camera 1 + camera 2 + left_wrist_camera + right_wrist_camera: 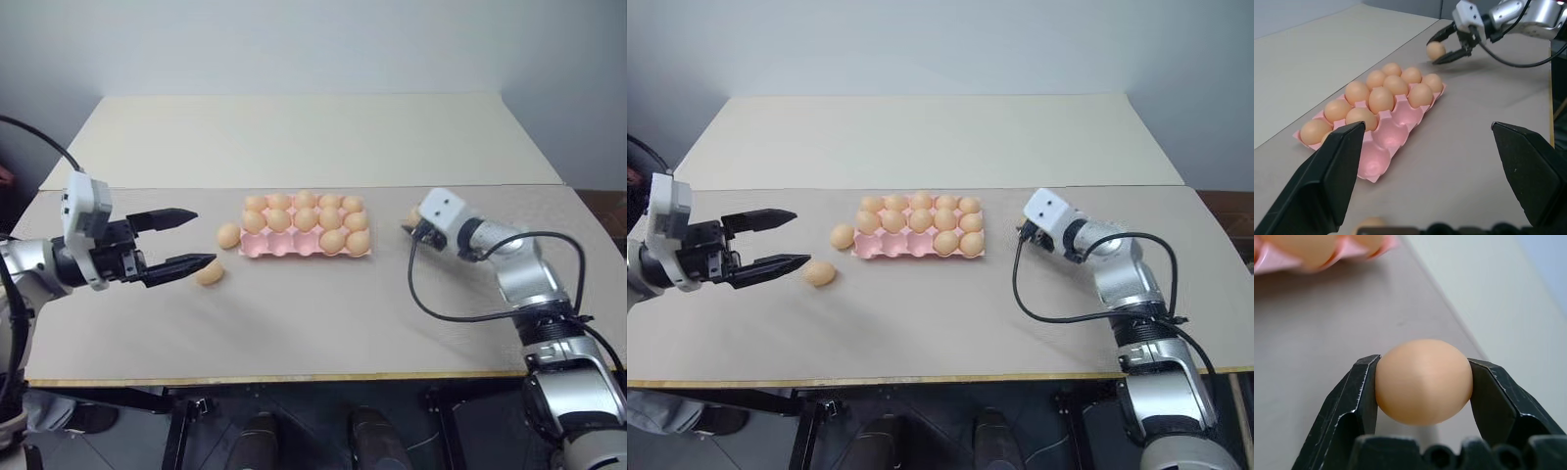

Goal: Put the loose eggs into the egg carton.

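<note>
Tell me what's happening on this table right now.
A robot is loading loose eggs into a pink egg carton. Its right gripper is shut on one egg, held off to the carton's right. The left gripper is open beside two eggs lying on the table, one against the carton's left edge, another nearer the fingertips. The carton's front row has empty cups.

The pink egg carton (918, 240) lies on the table (921, 323), its back cups full of eggs. Two loose eggs (820, 273) rest left of the carton. Further left, the left gripper (784, 237) stands spread. Right of the carton, the right arm (1097, 255) reaches in.
</note>
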Robot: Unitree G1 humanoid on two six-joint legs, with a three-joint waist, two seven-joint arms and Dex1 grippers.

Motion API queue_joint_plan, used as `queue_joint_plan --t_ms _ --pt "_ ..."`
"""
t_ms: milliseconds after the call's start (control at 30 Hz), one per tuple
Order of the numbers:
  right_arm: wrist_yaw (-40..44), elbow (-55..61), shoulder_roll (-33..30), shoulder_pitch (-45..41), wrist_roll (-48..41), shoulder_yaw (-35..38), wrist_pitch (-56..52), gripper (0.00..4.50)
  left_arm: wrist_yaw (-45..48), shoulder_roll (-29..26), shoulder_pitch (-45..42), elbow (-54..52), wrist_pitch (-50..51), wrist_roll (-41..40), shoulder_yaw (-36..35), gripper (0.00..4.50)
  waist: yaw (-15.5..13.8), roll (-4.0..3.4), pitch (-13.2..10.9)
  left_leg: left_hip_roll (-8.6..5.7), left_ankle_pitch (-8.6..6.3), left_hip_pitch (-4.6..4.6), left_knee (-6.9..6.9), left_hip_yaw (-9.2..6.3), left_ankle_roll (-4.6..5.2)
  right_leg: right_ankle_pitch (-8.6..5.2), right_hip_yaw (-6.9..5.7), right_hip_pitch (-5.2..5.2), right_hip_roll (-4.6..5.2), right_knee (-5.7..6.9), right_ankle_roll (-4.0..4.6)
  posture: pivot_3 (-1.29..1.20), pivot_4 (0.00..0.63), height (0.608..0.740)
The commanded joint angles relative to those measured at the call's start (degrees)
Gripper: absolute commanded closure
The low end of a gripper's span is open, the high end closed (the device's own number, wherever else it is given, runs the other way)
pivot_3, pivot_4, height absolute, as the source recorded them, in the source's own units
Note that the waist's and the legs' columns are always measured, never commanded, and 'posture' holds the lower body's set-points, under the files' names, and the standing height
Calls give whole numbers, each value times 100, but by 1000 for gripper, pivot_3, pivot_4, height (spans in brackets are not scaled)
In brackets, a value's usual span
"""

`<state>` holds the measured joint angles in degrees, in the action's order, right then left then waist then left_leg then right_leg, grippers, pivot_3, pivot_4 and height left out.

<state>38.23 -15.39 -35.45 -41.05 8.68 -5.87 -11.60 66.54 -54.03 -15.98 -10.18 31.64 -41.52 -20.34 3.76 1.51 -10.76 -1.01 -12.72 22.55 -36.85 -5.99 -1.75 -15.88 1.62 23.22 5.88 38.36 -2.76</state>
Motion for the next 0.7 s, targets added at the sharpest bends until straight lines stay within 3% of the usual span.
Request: queue_joint_plan --t_ms 33,167,333,667,700 --pt "-9 989 345 -300 -188 -30 -659 1931 15 -8 -175 40 -75 13 23 0 32 0 0 1 0 -2 0 0 0 0 3 0 -2 3 0 0 150 740" --pt "30 1438 932 -468 -185 -419 -1001 1931 -12 10 -217 -15 12 -53 52 0 36 0 0 4 0 -11 1 2 0 0 15 1 -11 9 0 0 150 740" --pt "-109 1128 1539 -630 62 -963 -1032 1931 -120 25 -179 -136 78 -94 -3 0 -23 1 0 0 0 -3 -2 3 0 0 14 2 -4 3 0 0 150 740" --pt "-108 705 2079 -680 211 -1474 -949 1931 -161 -87 -21 -238 142 -116 -139 0 11 0 0 2 0 -5 -1 3 0 0 17 10 -8 11 0 0 150 740" --pt "-104 729 2141 -664 189 -1483 -994 1584 -161 -85 -9 -245 144 -120 -139 0 12 0 0 2 0 -5 -1 3 0 0 17 10 -8 12 0 0 150 740"
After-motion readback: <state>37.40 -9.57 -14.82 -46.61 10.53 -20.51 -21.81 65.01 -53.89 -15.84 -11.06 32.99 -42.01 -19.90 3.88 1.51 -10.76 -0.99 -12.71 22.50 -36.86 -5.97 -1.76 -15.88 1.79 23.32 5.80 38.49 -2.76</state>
